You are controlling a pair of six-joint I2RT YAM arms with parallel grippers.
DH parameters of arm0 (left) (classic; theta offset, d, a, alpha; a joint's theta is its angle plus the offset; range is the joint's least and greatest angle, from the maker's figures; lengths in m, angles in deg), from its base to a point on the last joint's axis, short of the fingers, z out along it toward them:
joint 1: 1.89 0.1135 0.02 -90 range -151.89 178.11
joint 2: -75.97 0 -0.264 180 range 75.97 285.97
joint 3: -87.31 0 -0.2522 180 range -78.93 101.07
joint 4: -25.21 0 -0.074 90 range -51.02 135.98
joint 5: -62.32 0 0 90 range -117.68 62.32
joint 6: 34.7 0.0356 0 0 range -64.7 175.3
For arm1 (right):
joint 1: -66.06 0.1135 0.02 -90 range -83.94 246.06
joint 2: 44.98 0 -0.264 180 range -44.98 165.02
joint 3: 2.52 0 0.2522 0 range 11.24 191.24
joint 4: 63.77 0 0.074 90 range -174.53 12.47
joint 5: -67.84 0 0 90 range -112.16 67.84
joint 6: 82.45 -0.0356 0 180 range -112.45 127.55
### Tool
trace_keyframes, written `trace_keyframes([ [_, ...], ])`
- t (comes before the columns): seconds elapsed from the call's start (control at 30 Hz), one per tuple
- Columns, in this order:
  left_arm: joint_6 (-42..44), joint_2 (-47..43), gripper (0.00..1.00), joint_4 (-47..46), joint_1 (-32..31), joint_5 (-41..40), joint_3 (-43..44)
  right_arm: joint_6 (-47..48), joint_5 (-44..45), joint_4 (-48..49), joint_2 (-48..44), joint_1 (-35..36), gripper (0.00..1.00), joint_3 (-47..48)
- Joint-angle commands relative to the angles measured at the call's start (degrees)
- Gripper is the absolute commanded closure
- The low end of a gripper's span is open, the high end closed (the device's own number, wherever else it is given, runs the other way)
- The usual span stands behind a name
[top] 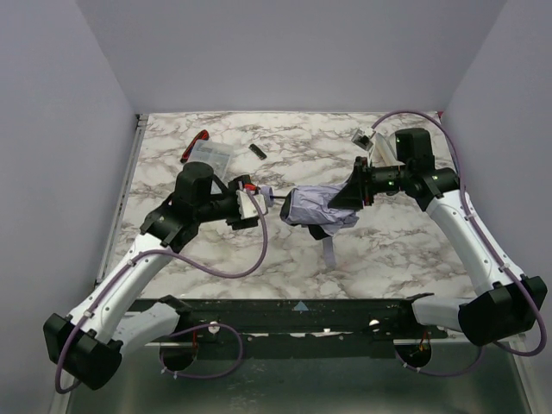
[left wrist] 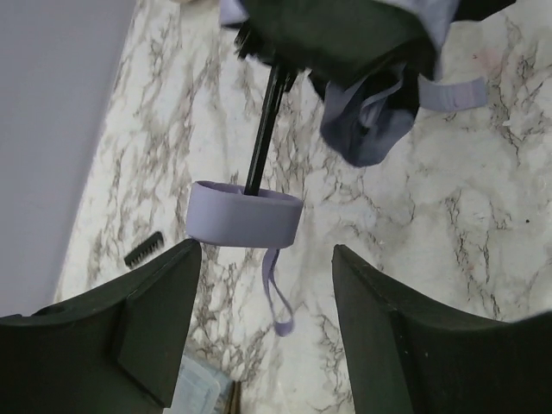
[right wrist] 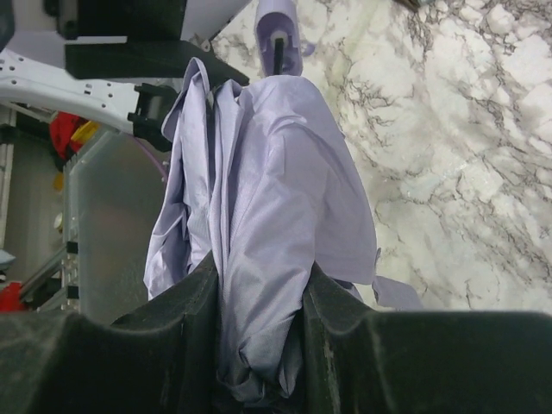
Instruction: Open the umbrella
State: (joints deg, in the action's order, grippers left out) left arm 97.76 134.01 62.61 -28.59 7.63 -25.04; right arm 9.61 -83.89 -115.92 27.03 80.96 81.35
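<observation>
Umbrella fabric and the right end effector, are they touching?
Touching. The right wrist view shows the umbrella pinched between both fingers of the right end effector, with no gap on either side.

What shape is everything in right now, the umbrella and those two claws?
umbrella: closed, fabric bunched, black shaft partly showing.
right gripper: shut on the umbrella's fabric.
left gripper: open, holding nothing.
handle: free, just beyond the left gripper, untouched.
closure strap: undone, hanging loose.
</observation>
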Motion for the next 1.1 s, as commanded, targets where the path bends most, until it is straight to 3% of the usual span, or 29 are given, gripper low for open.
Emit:
trace_keyframes([
  [0.0,4.94,-0.86,0.36,-1.11,-7.51,-2.04,3.05,-3.93,-0.75,3.46,-0.14,-0.24,1.00,-1.27],
  [0.23,8.38,5.66,0.42,0.63,-13.82,-10.56,7.79,-4.89,-1.99,4.17,-0.03,-0.24,1.00,-1.15],
  [0.47,10.52,8.40,0.44,-0.41,-14.37,-13.53,8.74,-4.46,-3.95,3.67,-0.16,-0.22,1.00,-0.78],
  [0.63,12.09,10.63,0.61,-0.22,-14.41,-17.65,7.74,-4.39,-4.89,2.95,0.16,-0.22,1.00,0.01],
  [1.0,14.87,3.52,0.61,4.48,-5.58,-18.26,-0.62,-2.87,-2.86,0.39,-0.21,-0.39,1.00,-0.15],
  [1.07,15.65,2.98,0.56,4.81,-5.18,-18.19,-1.06,-2.68,-3.36,-0.08,-0.03,-0.39,1.00,-0.32],
])
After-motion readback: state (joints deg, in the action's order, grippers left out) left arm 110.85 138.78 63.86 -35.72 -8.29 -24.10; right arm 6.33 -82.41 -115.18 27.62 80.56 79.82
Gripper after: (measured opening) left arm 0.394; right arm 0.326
